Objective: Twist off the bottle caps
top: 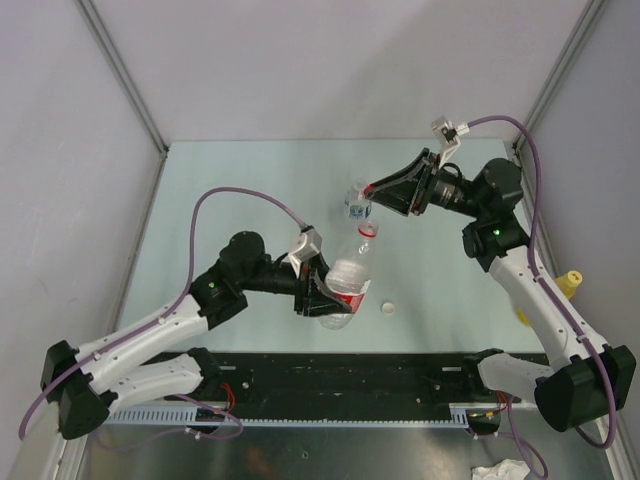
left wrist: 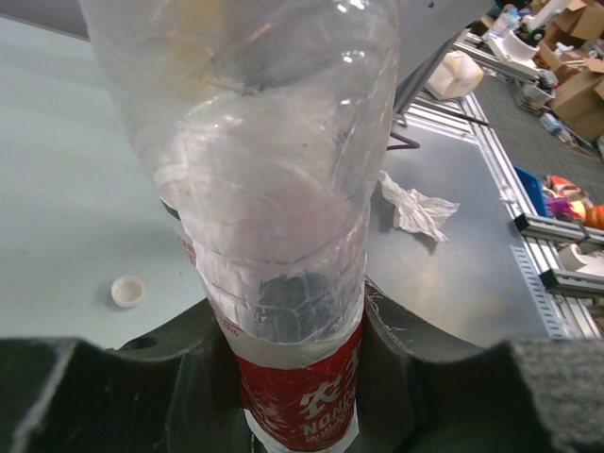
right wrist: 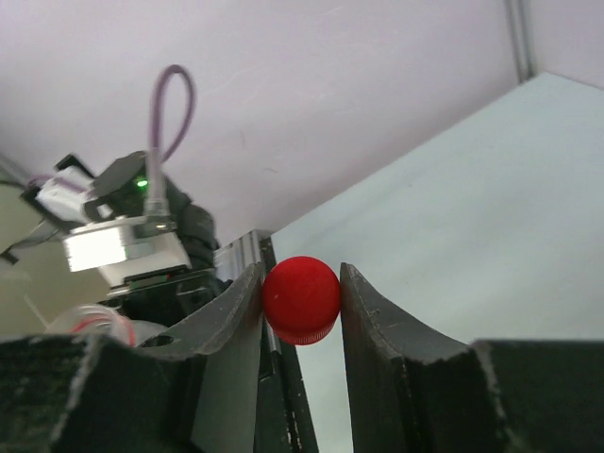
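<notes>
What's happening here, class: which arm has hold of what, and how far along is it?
The left end effector is shut on the red-label bottle, gripping it around its labelled lower part. The right end effector is shut on the red cap, which is already off the neck and held clear of it. A white cap lies loose on the table, and a blue-green-label bottle sits just beyond.

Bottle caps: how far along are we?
Done: small white round plastic cap lies loose on the table. In hand: left jaws clamp the clear red-labelled plastic bottle; right jaws hold its red round cap, off the neck. Left: the orange-yellow bottle beside the right arm.
</notes>
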